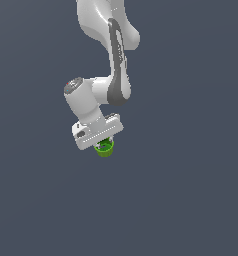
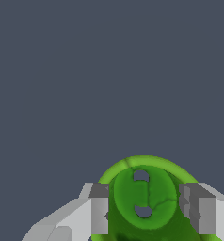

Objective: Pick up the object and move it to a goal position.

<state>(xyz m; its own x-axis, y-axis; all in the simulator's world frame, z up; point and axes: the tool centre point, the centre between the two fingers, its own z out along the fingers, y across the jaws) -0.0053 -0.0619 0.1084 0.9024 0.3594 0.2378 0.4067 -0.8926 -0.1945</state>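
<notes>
Since the wrist view looks straight down into the hollow of the green cup (image 2: pixel 147 200), with one grey fingertip (image 2: pixel 99 209) inside each side of its rim, the grasp is the thing to get right before anything else. The gripper (image 2: pixel 149 209) stands part open, its jaws spread not quite as wide as the cup's opening; the pads look to be inside the cup's rim, with the inner wall around them, but whether they truly press on it I cannot tell from these renders. The cup sits fairly centred under the gripper, which is good: with the pads moved outside its wall, closing evenly should pinch it across its middle and not nudge it sideways. Being tapered, with a wider rim, it would likely be held best just under that rim, so the flare can stop it sliding down. I would judge a gentle, firm squeeze enough, then a slow straight lift while watching that the cup does not tilt. In the exterior view the white hand hides only a little of the cup (image 1: pixel 105 148), which shows just beneath the gripper (image 1: pixel 103 144), and the arm (image 1: pixel 113 60) rises above it. All around is plain dark ground; no goal marker shows, so the carry direction cannot be read here.
</notes>
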